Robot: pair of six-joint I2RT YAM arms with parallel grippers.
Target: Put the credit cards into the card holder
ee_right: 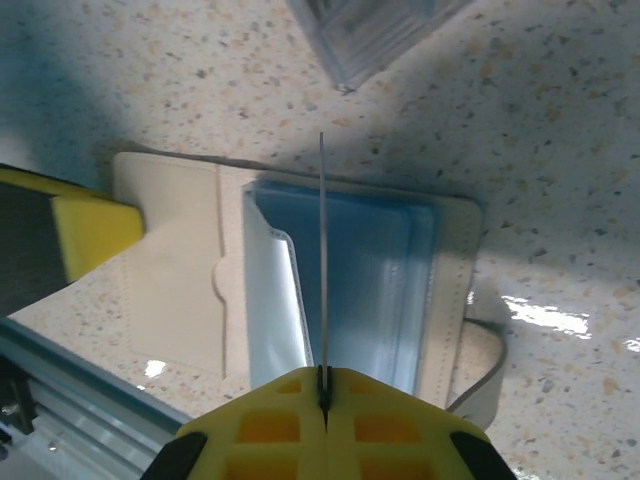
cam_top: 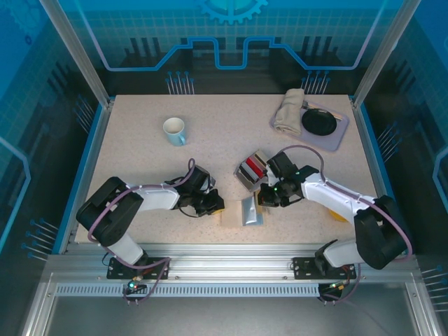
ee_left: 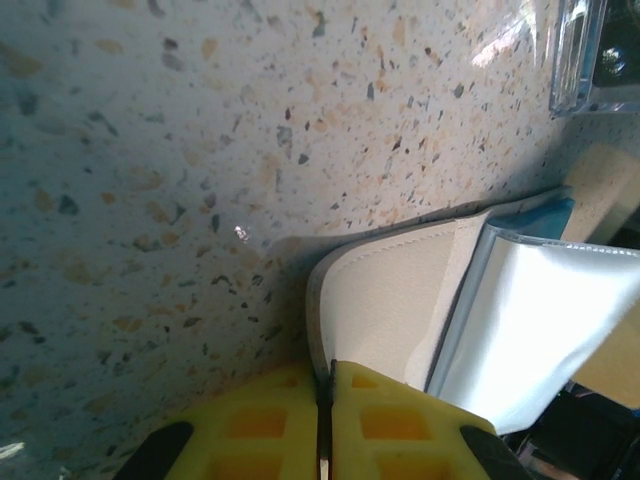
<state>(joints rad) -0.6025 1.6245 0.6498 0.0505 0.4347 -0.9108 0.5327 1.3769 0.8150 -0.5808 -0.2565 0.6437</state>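
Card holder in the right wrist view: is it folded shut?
No, the card holder lies open, its bluish clear pockets showing behind the card held by the right gripper.

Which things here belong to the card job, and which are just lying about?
Job: holder, pinched at its flap by the left gripper; card, held edge-on above it by the right gripper; card stack in a clear box.
Lying about: mug; towel; black dish; grey tray.
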